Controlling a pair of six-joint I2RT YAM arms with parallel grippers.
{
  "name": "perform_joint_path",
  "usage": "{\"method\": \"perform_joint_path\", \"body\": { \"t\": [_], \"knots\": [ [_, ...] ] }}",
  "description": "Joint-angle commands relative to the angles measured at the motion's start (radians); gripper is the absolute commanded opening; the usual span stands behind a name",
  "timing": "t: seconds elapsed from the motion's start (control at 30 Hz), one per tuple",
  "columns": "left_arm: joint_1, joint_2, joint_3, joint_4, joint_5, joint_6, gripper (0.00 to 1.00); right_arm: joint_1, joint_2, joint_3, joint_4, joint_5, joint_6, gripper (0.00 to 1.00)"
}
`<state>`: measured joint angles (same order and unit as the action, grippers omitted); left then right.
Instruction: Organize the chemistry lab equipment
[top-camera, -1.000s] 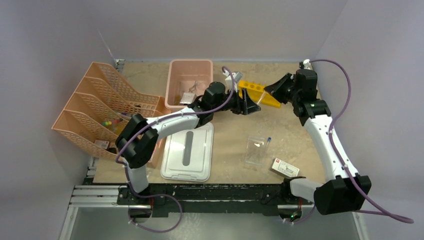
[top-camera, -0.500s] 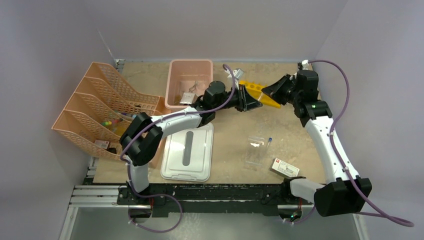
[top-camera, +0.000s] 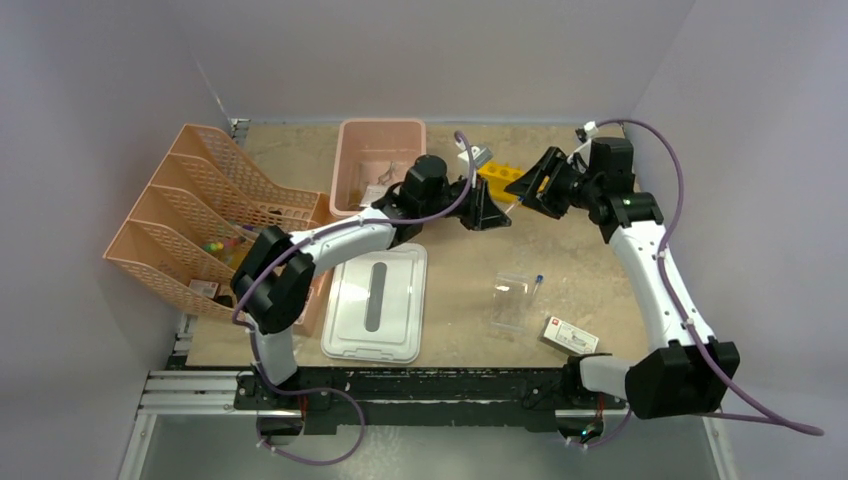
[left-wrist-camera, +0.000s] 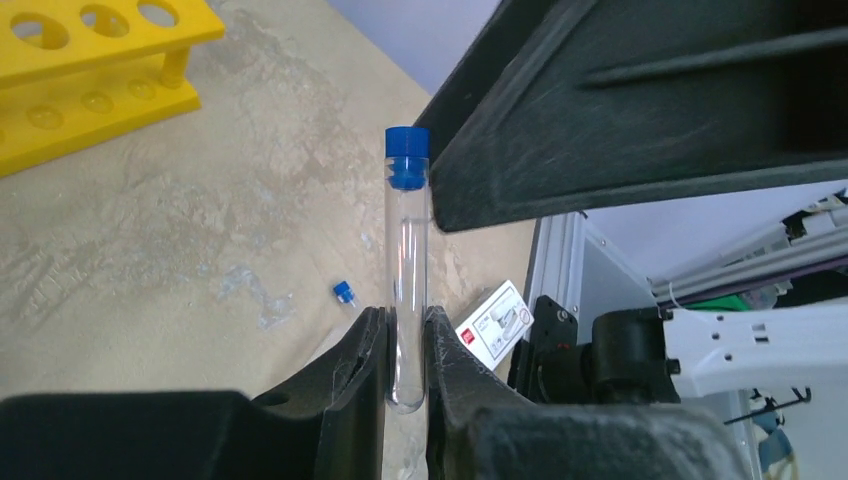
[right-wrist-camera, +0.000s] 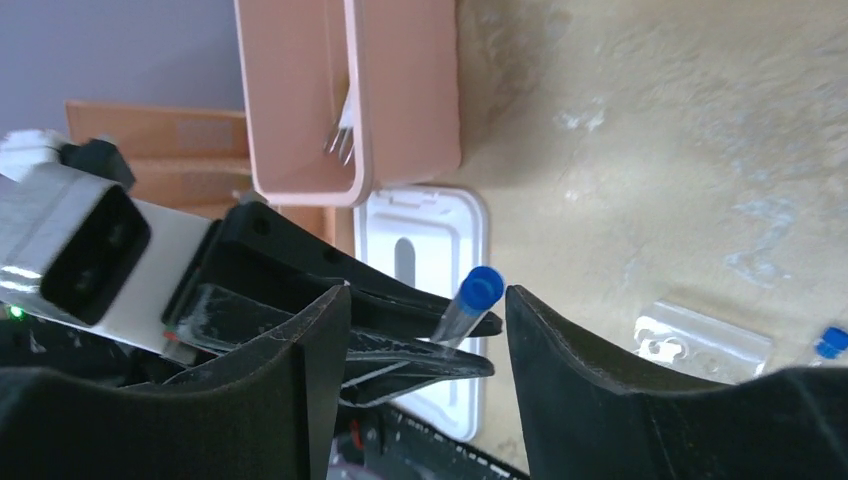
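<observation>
A clear glass tube (left-wrist-camera: 407, 270) with a blue cap (left-wrist-camera: 407, 155) juts out from between the jaws of my left gripper (left-wrist-camera: 406, 318), which is shut on its uncapped end. My right gripper (right-wrist-camera: 428, 295) is open; its fingers flank the capped tube (right-wrist-camera: 468, 300) without touching it. In the top view the two grippers, left (top-camera: 497, 211) and right (top-camera: 527, 190), meet nose to nose above the table, just in front of the yellow holed rack (top-camera: 499, 174). A second blue-capped vial (top-camera: 537, 283) lies on the table by a clear packet (top-camera: 512, 298).
The pink tub (top-camera: 378, 165) with metal tongs inside stands behind my left arm, and its white lid (top-camera: 377, 302) lies in front. The peach mesh organizer (top-camera: 205, 220) fills the left side. A small white box (top-camera: 571, 335) lies near the front right.
My left gripper has shut on the tube and my right gripper has opened and let it go. The right gripper has shifted slightly left.
</observation>
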<state>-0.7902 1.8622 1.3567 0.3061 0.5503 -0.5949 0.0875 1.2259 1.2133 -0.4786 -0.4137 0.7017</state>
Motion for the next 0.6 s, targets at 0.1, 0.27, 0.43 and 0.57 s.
{"method": "perform_joint_path", "body": {
  "t": [0.1,0.27,0.43,0.57],
  "knots": [
    [0.071,-0.138,0.0,-0.017,0.199,0.123,0.0,-0.007,0.016,0.025,0.045,-0.224,-0.021,0.61],
    [0.099,-0.166,0.008,-0.103,0.273,0.182,0.0,-0.011,0.061,0.067,0.056,-0.331,-0.022,0.55],
    [0.125,-0.184,0.035,-0.221,0.312,0.296,0.0,-0.012,0.094,0.097,0.039,-0.387,-0.037,0.45],
    [0.142,-0.182,0.054,-0.304,0.325,0.361,0.0,-0.012,0.099,0.092,0.082,-0.456,-0.013,0.37]
  ]
}}
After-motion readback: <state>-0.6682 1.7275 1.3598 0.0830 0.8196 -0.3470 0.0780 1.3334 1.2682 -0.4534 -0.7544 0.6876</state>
